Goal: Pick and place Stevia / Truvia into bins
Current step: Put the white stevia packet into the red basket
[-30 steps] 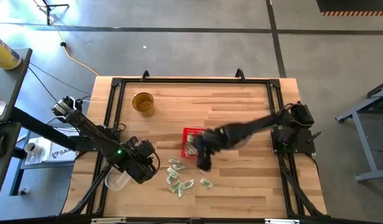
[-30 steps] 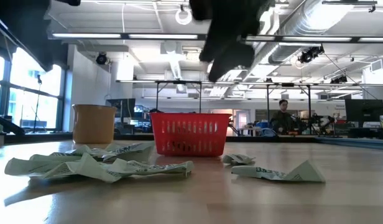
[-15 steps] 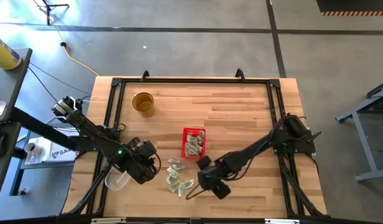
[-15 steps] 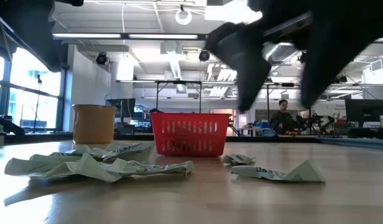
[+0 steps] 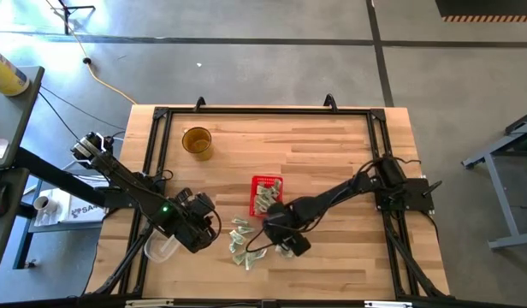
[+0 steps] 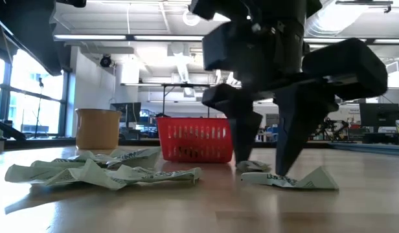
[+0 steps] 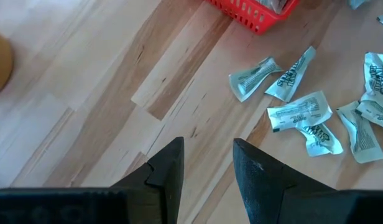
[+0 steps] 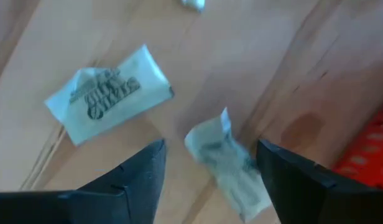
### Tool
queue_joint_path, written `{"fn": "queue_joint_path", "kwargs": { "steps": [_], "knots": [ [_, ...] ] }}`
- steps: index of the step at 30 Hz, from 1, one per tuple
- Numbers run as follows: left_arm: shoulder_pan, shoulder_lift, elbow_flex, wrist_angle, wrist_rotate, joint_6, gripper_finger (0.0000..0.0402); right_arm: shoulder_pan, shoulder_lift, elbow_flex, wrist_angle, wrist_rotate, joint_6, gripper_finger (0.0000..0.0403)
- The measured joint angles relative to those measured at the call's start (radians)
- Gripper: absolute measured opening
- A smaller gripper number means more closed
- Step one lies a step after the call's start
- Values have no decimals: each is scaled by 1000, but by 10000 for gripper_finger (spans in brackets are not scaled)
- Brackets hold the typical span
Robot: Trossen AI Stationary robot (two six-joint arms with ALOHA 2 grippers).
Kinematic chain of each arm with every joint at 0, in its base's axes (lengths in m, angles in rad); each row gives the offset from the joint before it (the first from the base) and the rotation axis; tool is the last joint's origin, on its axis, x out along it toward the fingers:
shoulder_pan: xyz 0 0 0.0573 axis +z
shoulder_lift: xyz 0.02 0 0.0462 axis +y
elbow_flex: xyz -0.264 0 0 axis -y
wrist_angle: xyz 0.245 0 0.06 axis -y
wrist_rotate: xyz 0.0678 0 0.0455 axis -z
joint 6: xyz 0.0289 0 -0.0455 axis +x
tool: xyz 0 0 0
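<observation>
Pale green and white Stevia / Truvia sachets (image 5: 242,239) lie loose on the wooden table, near of the red basket (image 5: 266,195), which holds several more. My right gripper (image 6: 261,169) points down, open, low over the table to the right of the pile. A crumpled sachet (image 8: 226,162) lies between its fingers. A flat sachet (image 8: 107,93) lies just beyond them. My left gripper (image 7: 207,168) waits open at the near left, with nothing between its fingers. My right gripper has one fingertip (image 6: 280,169) down at the edge of a flat sachet (image 6: 296,180) that lies on the table. I cannot tell whether it touches the paper. The crumpled sachet between the fingers lies untouched.
A round amber cup (image 5: 197,140) stands at the far left of the table. A clear plastic tub (image 5: 161,248) sits at the near left edge under my left arm. Bare wood stretches to the right of the basket.
My right gripper has left the space above the red basket, swung toward the table's near edge and come down over the sachets right of the pile, rolling its wrist as it went. The sachets have not moved.
</observation>
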Motion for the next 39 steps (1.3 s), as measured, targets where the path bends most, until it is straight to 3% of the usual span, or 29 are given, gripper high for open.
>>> {"fn": "queue_joint_path", "kwargs": {
  "steps": [4,12,14,19,24,29,33,39],
  "knots": [
    [0,0,0,-6,0,0,172,4,16,5,-54,4,9,191],
    [0,0,0,-6,1,3,172,24,4,3,-112,40,191,30],
    [0,0,0,-6,1,9,172,37,-15,-1,-138,62,244,9],
    [0,0,0,-6,1,27,172,38,-113,16,-144,106,504,7],
    [0,0,0,2,0,51,172,-34,-199,43,9,231,575,12],
    [0,0,0,2,0,52,172,-171,-180,50,141,110,638,30],
    [0,0,0,-5,26,14,172,-247,-164,49,131,48,661,78],
    [0,-1,0,11,51,26,172,-272,-172,60,106,-55,687,192]
  ]
}}
